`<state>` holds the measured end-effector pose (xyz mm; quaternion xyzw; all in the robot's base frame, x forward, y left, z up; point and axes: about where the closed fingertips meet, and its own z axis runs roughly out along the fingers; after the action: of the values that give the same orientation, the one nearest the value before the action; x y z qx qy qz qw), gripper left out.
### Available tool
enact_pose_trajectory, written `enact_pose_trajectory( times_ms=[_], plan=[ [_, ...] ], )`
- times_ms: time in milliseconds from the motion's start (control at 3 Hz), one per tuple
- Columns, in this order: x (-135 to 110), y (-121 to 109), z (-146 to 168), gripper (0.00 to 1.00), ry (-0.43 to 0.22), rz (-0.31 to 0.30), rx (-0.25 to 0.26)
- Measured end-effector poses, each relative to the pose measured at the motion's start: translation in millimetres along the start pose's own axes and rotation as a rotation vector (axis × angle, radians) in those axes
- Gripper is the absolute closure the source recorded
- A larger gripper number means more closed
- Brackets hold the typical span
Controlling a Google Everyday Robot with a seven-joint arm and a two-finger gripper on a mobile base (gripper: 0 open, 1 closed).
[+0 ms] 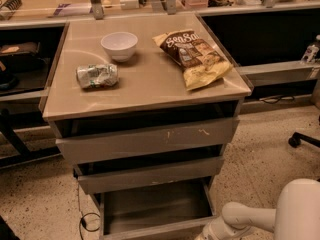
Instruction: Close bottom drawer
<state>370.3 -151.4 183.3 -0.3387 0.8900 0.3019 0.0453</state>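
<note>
The bottom drawer is pulled far out of the grey cabinet, a deep metal box with thin side rails and a plain front edge along the bottom of the view. My white arm reaches in from the lower right. The gripper is at the drawer's front right corner, mostly cut off by the bottom edge of the view. I cannot tell whether it touches the drawer front.
Above it are the middle drawer and the top drawer with orange scratches, both slightly out. On the cabinet top are a white bowl, a crushed can and a chip bag. A chair base stands right, and a cable lies left.
</note>
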Motion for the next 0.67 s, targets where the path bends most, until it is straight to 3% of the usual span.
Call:
enact_pose_trajectory(
  times_ms=[667],
  plan=[
    [-16.0,-5.3,3.3,1.0,-0.006,-0.021,-0.004]
  ],
)
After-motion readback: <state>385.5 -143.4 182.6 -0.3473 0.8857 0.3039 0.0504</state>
